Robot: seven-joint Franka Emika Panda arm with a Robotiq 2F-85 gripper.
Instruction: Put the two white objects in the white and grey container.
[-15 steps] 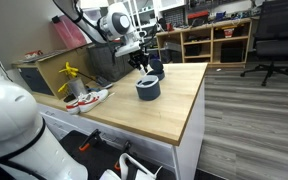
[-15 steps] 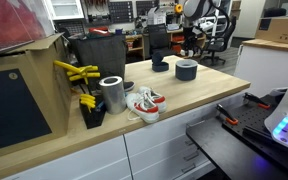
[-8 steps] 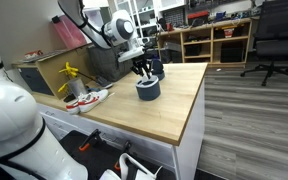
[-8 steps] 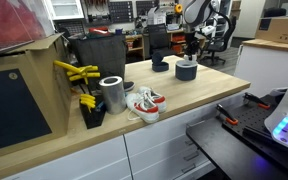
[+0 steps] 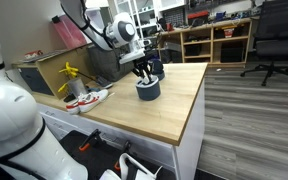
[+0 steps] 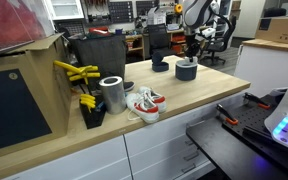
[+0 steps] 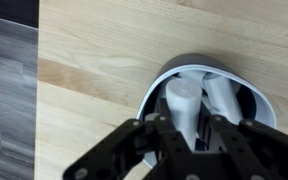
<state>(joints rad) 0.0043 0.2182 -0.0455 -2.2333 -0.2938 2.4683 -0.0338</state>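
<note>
Wooden table (image 5: 174,110) is carrying everything. The arm (image 5: 112,30) is reaching in from 10 o'clock in an exterior view and bending down over the far end of the tabletop.

White-and-red shoe (image 6: 144,103) is lying near the front edge. A metal can (image 6: 111,94) is standing upright just beside it at 9 o'clock. Both are sitting well apart from the work area.

Grey-blue container (image 5: 148,90) with the white rim is sitting upright on the table, near the far edge in an exterior view (image 6: 186,70). A dark bowl (image 6: 160,66) is sitting just beside it at 10 o'clock, not touching as far as I can tell.

Gripper (image 7: 192,135) is hanging directly over the container at its 12 o'clock in both exterior views, fingers pointing down into the mouth. The wrist view is looking straight down into the tub, with the rim curving from 9 o'clock around to 3.

Jaws are partly closed and grasping a white cylinder (image 7: 181,98). Its rounded end is sticking out past the fingertips, inside the rim and over the white interior. I can't tell whether it's touching the bottom.

A second white piece (image 7: 219,95), thinner, is lying inside the container at 3 o'clock of the cylinder, just beside it. Blur is making its outline hard to separate from the inner wall.
</note>
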